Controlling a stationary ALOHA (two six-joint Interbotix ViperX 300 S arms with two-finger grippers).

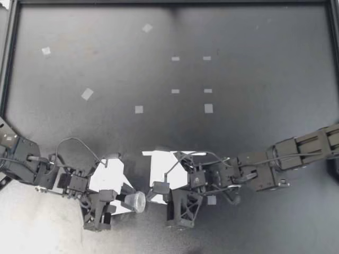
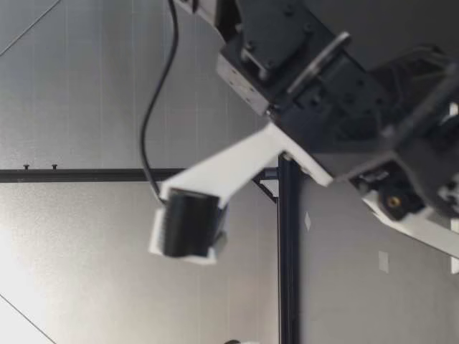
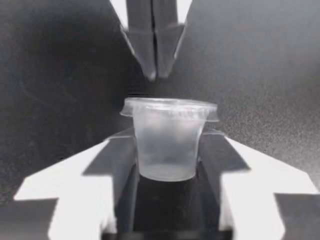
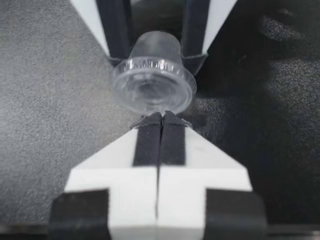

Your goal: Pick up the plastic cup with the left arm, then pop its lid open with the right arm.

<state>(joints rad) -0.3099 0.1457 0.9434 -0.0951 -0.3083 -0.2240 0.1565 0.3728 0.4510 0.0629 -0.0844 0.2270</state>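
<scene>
- Left end effector [image 1: 127, 200] grips a clear, tapered plastic cup [image 1: 138, 201].
- Right end effector [image 1: 150, 194], closed and empty, faces its ribbed rim.
- Matte dark surface [image 1: 254, 79], pale tape squares [image 1: 208, 108].

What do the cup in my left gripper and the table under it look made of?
Cup, held in my left gripper: probably thin clear plastic, slightly frosted. The dark behind it shows dimly through its wall, and its rim is ribbed. Table: dark, matte, finely grainy surface. I cannot tell the material itself.
</scene>
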